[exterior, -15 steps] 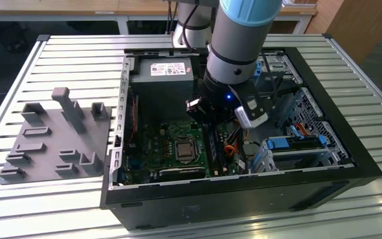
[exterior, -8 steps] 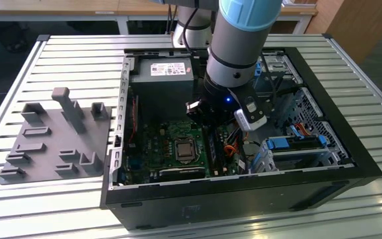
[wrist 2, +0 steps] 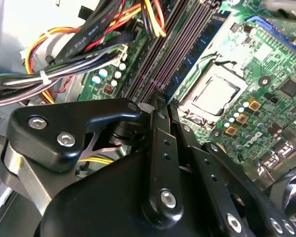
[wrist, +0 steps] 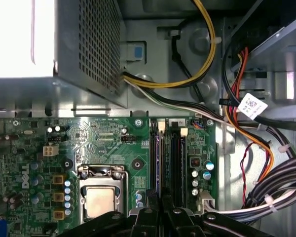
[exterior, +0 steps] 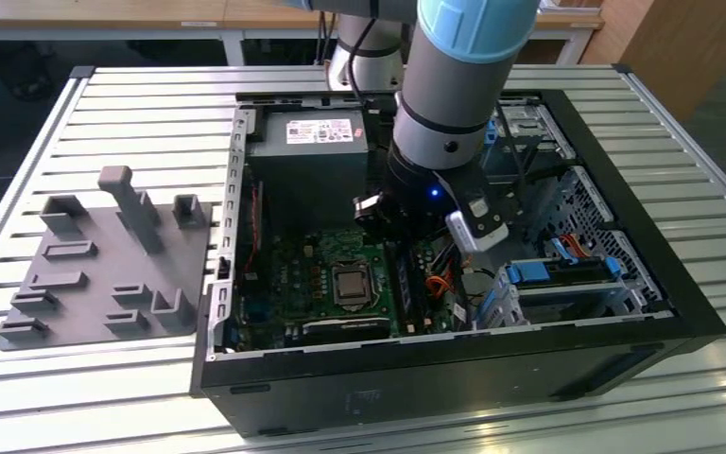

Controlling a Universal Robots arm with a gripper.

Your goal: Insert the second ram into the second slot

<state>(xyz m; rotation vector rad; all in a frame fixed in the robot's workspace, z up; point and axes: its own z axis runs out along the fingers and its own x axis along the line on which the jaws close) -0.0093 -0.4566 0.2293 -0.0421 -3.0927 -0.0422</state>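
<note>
The second ram (wrist 2: pixel 200 47) (wrist: pixel 157 163) is a thin dark blue-green stick standing on edge in the row of memory slots (wrist: pixel 175 163), on the side nearest the processor socket (wrist: pixel 99 200). My gripper (wrist 2: pixel 162 98) (wrist: pixel 159 195) is down inside the open computer case (exterior: pixel 679 322), with its black fingers (wrist 2: pixel 155 128) drawn together. The fingertips sit on either side of one end of the stick. Which slot of the row holds the stick I cannot tell. In the exterior view the arm's wrist covers most of the gripper (exterior: pixel 395 236) above the motherboard.
A metal power supply (exterior: pixel 306 142) (wrist: pixel 24 44) fills the case's far end. Bundled cables (wrist 2: pixel 64 54) (wrist: pixel 256 148) run close beside the slots. Blue drive brackets (exterior: pixel 565 270) sit at the exterior view's right. A grey fixture tray (exterior: pixel 111 265) lies on the slatted table outside the case.
</note>
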